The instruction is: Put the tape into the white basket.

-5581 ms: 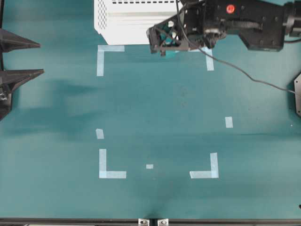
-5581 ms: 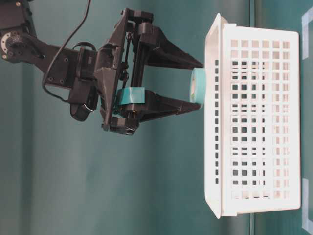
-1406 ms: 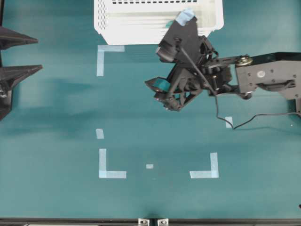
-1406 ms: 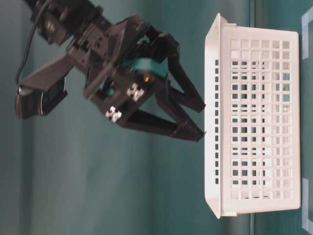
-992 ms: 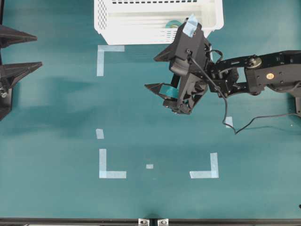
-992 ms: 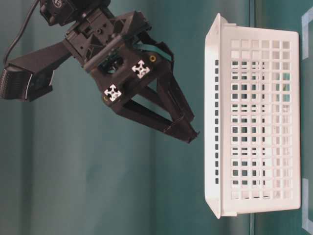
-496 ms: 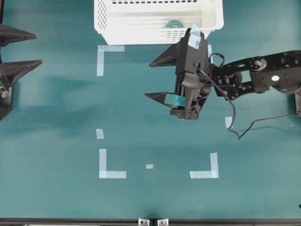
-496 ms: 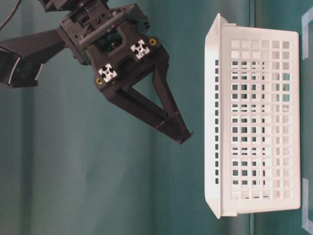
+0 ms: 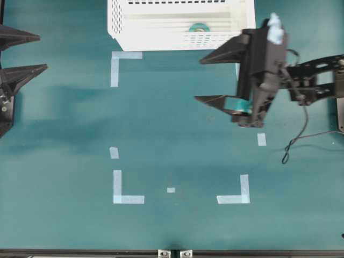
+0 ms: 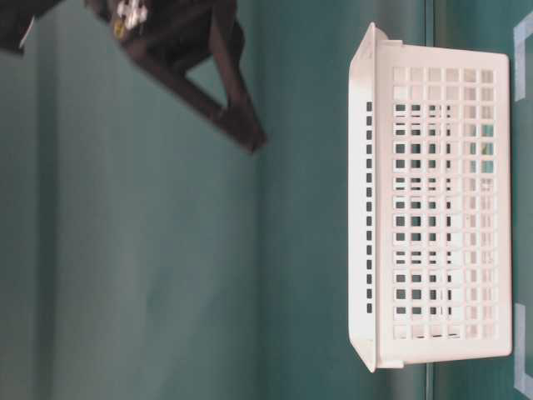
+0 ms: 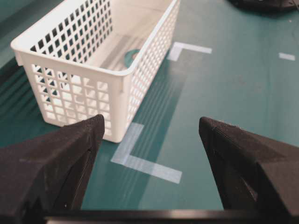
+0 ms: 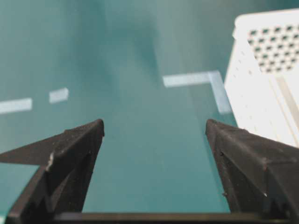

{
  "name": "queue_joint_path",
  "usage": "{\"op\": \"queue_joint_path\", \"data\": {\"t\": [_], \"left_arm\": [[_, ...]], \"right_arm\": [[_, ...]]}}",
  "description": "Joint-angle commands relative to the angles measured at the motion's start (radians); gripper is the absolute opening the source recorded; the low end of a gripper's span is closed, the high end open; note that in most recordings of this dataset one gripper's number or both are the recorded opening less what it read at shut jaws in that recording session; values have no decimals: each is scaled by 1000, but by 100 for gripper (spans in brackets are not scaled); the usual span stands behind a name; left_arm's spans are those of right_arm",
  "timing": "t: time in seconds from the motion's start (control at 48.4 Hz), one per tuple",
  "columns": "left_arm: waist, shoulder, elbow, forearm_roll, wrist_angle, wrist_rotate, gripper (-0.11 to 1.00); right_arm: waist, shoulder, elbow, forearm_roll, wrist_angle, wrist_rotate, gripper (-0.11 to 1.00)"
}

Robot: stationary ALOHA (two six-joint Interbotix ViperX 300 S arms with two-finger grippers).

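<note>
Since the tape [image 9: 199, 27] lies on the floor of the white basket [image 9: 121, 29] in the overhead view, I judge the placement done. In that view the right gripper [image 9: 207, 78] stands clear of the basket, over the open mat, with its jaws spread wide and nothing between them. The left gripper [image 9: 35, 52] rests at the left edge, jaws apart, empty.

In the table-level view I see the basket [image 10: 441, 200] standing alone, and only a blurred dark finger of the right gripper [image 10: 241, 125] near the top, apart from the basket rim. The tape cannot be made out there.

In the left wrist view I see the turquoise ring [image 11: 132, 57] inside the basket [image 11: 74, 88], near its long wall; the left claw's fingers [image 11: 60, 154] frame the scene, wide and empty.

In the right wrist view the fingers [image 12: 70, 154] stand wide over bare mat, with the basket corner [image 12: 266, 70] at right.

I judge that nothing is left but parking the right arm.
</note>
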Motion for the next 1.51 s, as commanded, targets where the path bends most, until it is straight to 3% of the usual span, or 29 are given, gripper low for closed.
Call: {"op": "queue_joint_path", "data": {"t": [0.0,0.31,0.682,0.847,1.488], "left_arm": [[8,8,-11,2,-9,2,86],[11,8,-5,2,-12,5,86],[23,8,-3,2,-18,6,86],[34,8,-2,3,-25,6,86],[86,8,0,3,-26,8,86]], "right_arm": [[2,-60,25,-5,-8,-2,94],[2,-230,149,-32,-26,-6,94],[2,-646,388,-32,-61,2,94],[2,-769,472,-28,-107,3,94],[2,-897,621,-38,-126,-28,94]]}}
